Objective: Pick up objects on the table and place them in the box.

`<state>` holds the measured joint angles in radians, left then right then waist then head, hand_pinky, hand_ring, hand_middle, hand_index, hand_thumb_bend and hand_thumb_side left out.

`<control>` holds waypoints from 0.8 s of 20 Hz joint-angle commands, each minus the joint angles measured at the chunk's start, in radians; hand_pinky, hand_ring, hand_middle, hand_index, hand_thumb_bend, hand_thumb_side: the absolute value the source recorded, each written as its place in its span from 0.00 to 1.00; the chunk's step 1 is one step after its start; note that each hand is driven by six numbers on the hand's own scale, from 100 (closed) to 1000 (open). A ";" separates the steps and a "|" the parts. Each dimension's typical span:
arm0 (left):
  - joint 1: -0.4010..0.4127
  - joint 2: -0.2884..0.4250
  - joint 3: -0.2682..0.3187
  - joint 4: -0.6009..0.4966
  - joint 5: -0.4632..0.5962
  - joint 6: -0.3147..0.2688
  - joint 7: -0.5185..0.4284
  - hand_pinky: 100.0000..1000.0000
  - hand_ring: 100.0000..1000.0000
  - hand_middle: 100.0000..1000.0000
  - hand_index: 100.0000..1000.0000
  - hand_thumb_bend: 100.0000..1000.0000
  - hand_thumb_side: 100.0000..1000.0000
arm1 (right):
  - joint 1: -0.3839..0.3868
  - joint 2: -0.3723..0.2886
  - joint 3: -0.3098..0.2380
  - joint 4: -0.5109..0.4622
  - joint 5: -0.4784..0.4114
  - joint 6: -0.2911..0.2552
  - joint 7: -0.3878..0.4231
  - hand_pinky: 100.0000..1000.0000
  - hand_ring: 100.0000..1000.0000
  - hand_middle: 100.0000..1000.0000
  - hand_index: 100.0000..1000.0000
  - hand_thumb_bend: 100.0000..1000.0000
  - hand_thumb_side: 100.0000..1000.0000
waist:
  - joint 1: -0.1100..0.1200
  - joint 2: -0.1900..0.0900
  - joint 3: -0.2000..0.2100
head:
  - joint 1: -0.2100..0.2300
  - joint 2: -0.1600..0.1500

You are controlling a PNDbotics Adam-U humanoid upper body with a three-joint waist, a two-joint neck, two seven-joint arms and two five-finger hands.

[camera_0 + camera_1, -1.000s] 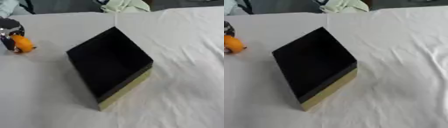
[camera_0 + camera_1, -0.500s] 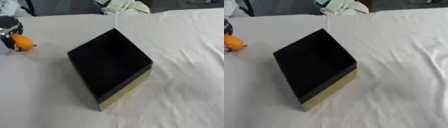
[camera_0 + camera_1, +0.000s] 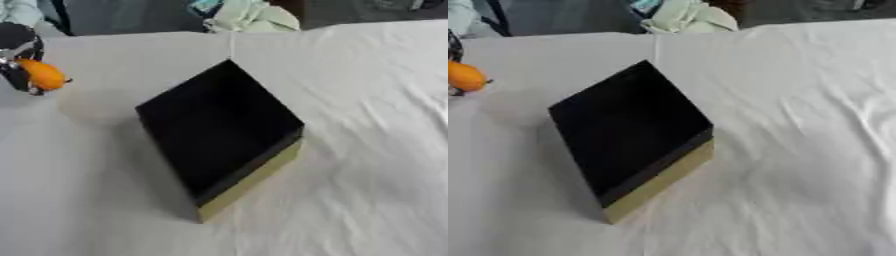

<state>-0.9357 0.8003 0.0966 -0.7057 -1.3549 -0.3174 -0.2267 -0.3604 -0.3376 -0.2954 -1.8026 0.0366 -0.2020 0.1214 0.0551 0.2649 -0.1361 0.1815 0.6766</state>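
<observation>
A box [image 3: 219, 135] with a black inside and tan outer walls sits turned cornerwise in the middle of the white-clothed table [image 3: 367, 165]. At the far left my left hand [image 3: 19, 55], black with silver parts, has its fingers curled round an orange object [image 3: 42, 74], held just above the cloth and to the left of the box. My right hand shows in neither view.
A pale green and white bundle of cloth [image 3: 249, 17] lies beyond the table's far edge. The cloth is wrinkled on the right side [image 3: 833, 125]. Dark furniture stands behind the table.
My left hand with the orange object has risen slightly. The whole picture has drifted a little, so the head moved. The box stays put.
</observation>
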 commanded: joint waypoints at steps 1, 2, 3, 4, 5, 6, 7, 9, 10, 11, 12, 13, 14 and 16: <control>-0.020 0.052 -0.002 -0.040 0.022 -0.014 -0.006 0.00 0.23 0.22 0.29 0.62 0.00 | -0.008 -0.014 -0.007 -0.024 -0.004 0.003 0.002 0.65 0.51 0.54 0.80 0.00 0.84 | 0.002 -0.024 0.001 | -0.003 0.002; -0.021 0.052 -0.003 -0.047 0.028 -0.018 -0.009 0.00 0.23 0.22 0.29 0.61 0.00 | -0.008 -0.014 -0.007 -0.024 -0.004 0.004 0.002 0.65 0.51 0.54 0.80 0.00 0.84 | 0.003 -0.026 0.001 | -0.004 0.003; -0.022 0.052 -0.005 -0.054 0.033 -0.023 -0.011 0.00 0.24 0.22 0.29 0.60 0.00 | -0.008 -0.013 -0.007 -0.025 -0.004 0.005 0.003 0.65 0.51 0.54 0.80 0.00 0.84 | 0.003 -0.027 0.000 | -0.005 0.003; -0.024 0.051 -0.007 -0.063 0.041 -0.030 -0.013 0.00 0.24 0.22 0.29 0.60 0.00 | -0.008 -0.013 -0.006 -0.026 -0.004 0.005 0.003 0.65 0.51 0.54 0.80 0.00 0.83 | 0.004 -0.029 0.000 | -0.007 0.004; -0.026 0.050 -0.009 -0.072 0.048 -0.036 -0.015 0.00 0.24 0.23 0.30 0.59 0.00 | -0.008 -0.013 -0.006 -0.027 -0.004 0.006 0.003 0.65 0.52 0.54 0.80 0.00 0.83 | 0.004 -0.030 0.000 | -0.008 0.004; -0.029 0.049 -0.013 -0.084 0.055 -0.043 -0.016 0.00 0.25 0.24 0.31 0.58 0.00 | -0.008 -0.013 -0.005 -0.027 -0.004 0.006 0.003 0.65 0.52 0.54 0.80 0.00 0.83 | 0.004 -0.032 0.000 | -0.009 0.005; -0.032 0.047 -0.017 -0.096 0.063 -0.051 -0.018 0.00 0.26 0.25 0.32 0.57 0.00 | -0.008 -0.013 -0.005 -0.028 -0.004 0.006 0.004 0.65 0.52 0.54 0.80 0.00 0.83 | 0.004 -0.033 0.000 | -0.009 0.005; -0.038 0.043 -0.028 -0.125 0.083 -0.077 -0.019 0.00 0.28 0.27 0.34 0.57 0.00 | -0.008 -0.013 -0.004 -0.029 -0.004 0.007 0.004 0.65 0.52 0.54 0.80 0.00 0.83 | 0.005 -0.035 -0.001 | -0.012 0.006; -0.042 0.041 -0.036 -0.143 0.093 -0.092 -0.018 0.00 0.29 0.28 0.35 0.57 0.00 | -0.008 -0.013 -0.004 -0.029 -0.004 0.007 0.004 0.65 0.52 0.54 0.80 0.00 0.83 | 0.006 -0.037 -0.001 | -0.013 0.006; -0.044 0.039 -0.045 -0.161 0.103 -0.106 -0.016 0.00 0.30 0.30 0.37 0.57 0.00 | -0.008 -0.012 -0.003 -0.030 -0.003 0.007 0.005 0.65 0.52 0.54 0.80 0.00 0.83 | 0.007 -0.038 -0.001 | -0.014 0.007; -0.046 0.037 -0.054 -0.184 0.115 -0.121 -0.011 0.00 0.32 0.32 0.39 0.57 0.00 | -0.008 -0.012 -0.003 -0.031 -0.003 0.008 0.005 0.65 0.52 0.54 0.80 0.00 0.83 | 0.008 -0.040 -0.001 | -0.016 0.007; -0.047 0.036 -0.063 -0.206 0.128 -0.134 -0.005 0.00 0.33 0.33 0.40 0.57 0.00 | -0.008 -0.012 -0.003 -0.032 -0.003 0.008 0.006 0.65 0.52 0.54 0.80 0.00 0.83 | 0.008 -0.041 -0.001 | -0.016 0.007; -0.047 0.034 -0.073 -0.230 0.145 -0.148 0.002 0.00 0.33 0.34 0.41 0.56 0.00 | -0.007 -0.012 -0.002 -0.032 -0.003 0.009 0.006 0.65 0.52 0.54 0.80 0.00 0.83 | 0.009 -0.043 -0.001 | -0.017 0.007; -0.047 0.029 -0.092 -0.272 0.186 -0.169 0.014 0.00 0.33 0.34 0.41 0.54 0.00 | -0.008 -0.012 -0.001 -0.034 -0.003 0.010 0.007 0.65 0.52 0.54 0.80 0.00 0.82 | 0.011 -0.046 -0.002 | -0.018 0.007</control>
<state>-0.9580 0.7991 0.0103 -0.9350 -1.1941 -0.4703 -0.2212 -0.3601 -0.3373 -0.2949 -1.8142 0.0366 -0.1943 0.1285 0.0684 0.2411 -0.1380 0.1651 0.6775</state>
